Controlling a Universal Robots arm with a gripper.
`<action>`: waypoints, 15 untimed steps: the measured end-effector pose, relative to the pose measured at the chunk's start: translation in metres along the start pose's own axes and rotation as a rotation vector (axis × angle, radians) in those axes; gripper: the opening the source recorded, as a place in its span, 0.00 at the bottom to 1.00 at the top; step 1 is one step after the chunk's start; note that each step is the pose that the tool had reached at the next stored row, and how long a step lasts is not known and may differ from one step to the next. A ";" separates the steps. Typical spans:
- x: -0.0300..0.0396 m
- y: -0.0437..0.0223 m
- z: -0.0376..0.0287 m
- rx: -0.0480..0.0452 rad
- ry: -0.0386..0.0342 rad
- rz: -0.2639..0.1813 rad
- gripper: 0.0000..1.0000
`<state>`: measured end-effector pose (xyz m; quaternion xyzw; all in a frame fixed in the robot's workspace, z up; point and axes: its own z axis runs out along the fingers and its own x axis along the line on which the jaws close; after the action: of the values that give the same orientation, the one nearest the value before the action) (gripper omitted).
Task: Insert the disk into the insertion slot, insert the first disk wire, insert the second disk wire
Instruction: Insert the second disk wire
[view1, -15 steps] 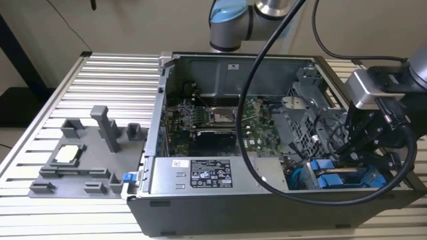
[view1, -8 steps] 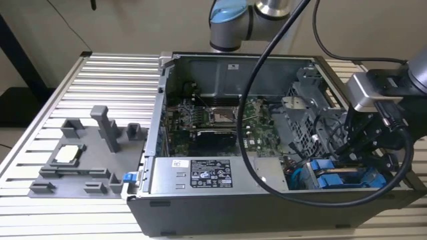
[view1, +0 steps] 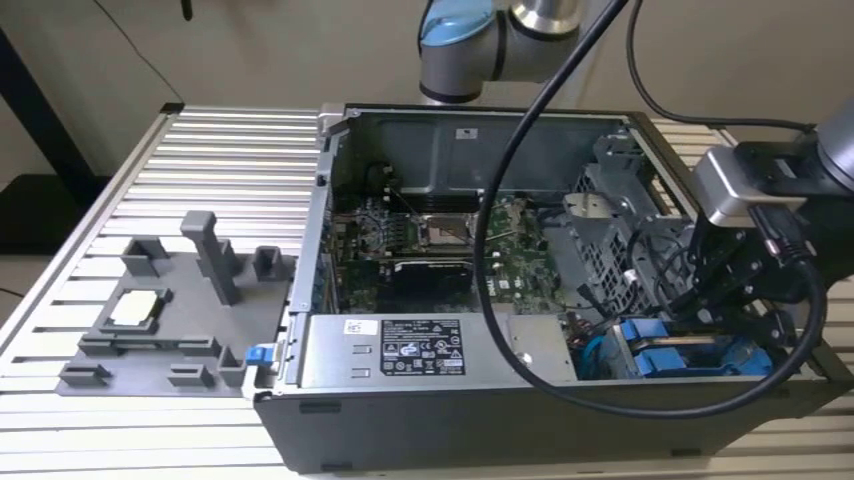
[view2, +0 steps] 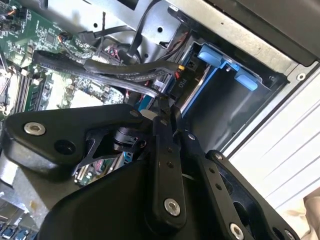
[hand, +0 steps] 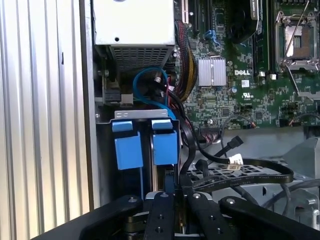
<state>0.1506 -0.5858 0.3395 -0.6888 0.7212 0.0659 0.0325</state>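
Note:
The disk sits down in the insertion slot (hand: 145, 114) of the grey drive cage (view1: 607, 235). Its bright blue end tabs (view1: 667, 355) stick out of the bay in both wrist views (view2: 220, 57) (hand: 165, 147). My gripper (view1: 727, 300) hangs inside the open computer case, just above the blue tabs, at the exterior view's right. In the second wrist view the gripper (view2: 164, 106) is shut on the end of a black disk wire (view2: 142, 89). In the first wrist view the gripper (hand: 175, 194) stands right beside the tabs. The drive's body is hidden in the bay.
A silver labelled power-supply box (view1: 414, 350) lies beside the cage. The green motherboard (view1: 441, 240) fills the case floor. Loose black cables (hand: 240, 172) loop over the cage. A grey fixture (view1: 160, 330) with small parts stands on the slatted table (view1: 200, 160) at the exterior view's left.

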 end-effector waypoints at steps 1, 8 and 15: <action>0.0002 0.0000 0.0000 -0.0004 0.0000 0.000 0.16; 0.0017 -0.0014 0.0035 -0.0006 0.0007 0.000 0.16; 0.0032 -0.0018 0.0024 -0.0030 -0.0018 0.001 0.18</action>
<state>0.1521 -0.5888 0.3366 -0.6885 0.7213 0.0676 0.0320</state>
